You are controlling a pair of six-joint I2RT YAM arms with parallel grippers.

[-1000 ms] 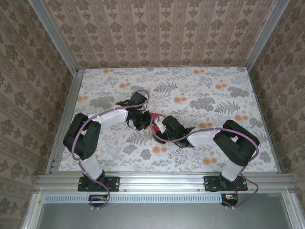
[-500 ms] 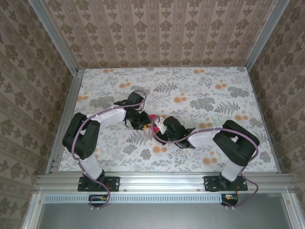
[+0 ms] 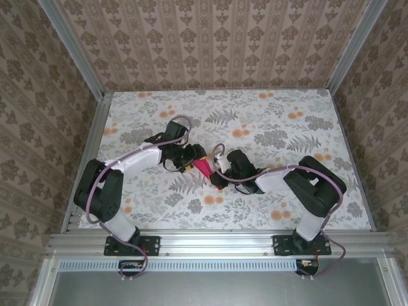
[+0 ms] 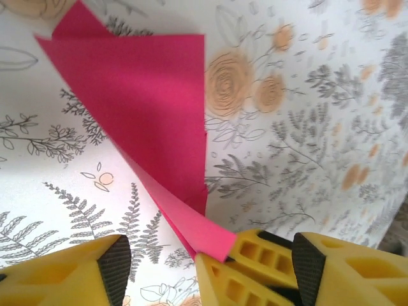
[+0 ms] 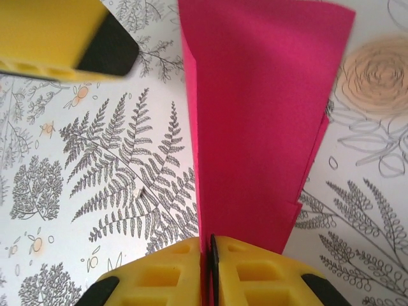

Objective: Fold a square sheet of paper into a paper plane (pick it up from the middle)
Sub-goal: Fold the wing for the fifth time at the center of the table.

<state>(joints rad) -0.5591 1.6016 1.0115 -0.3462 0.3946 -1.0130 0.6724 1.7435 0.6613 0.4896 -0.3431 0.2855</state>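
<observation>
The right gripper (image 5: 209, 247) has its jaws nearly closed on the near end of the pink paper (image 5: 255, 121). The pinch takes only a narrow strip along the fold, and the rest of the sheet fans out ahead of the fingertips as a long wedge over the tablecloth (image 4: 306, 159). The left gripper (image 4: 210, 250) is wide open and holds nothing. In its own camera the pinched end of the paper and the other gripper's yellow tips sit between its jaws, closer to its right pad than to its left. That crowding looks like the main hazard. If the left jaws close where they stand, they would probably clamp the other gripper's fingers instead of the paper, or shove the fold sideways out of the pinch. The grip itself is also thin, so any pull from the free side could slide the paper out or tear it at the crease. Beyond the right jaws, the layers do not line up. One edge steps out past the other, and a flap lies open beside the crease, so pressing now would likely set a skewed fold. Whether the far tip touches the cloth cannot be told.
</observation>
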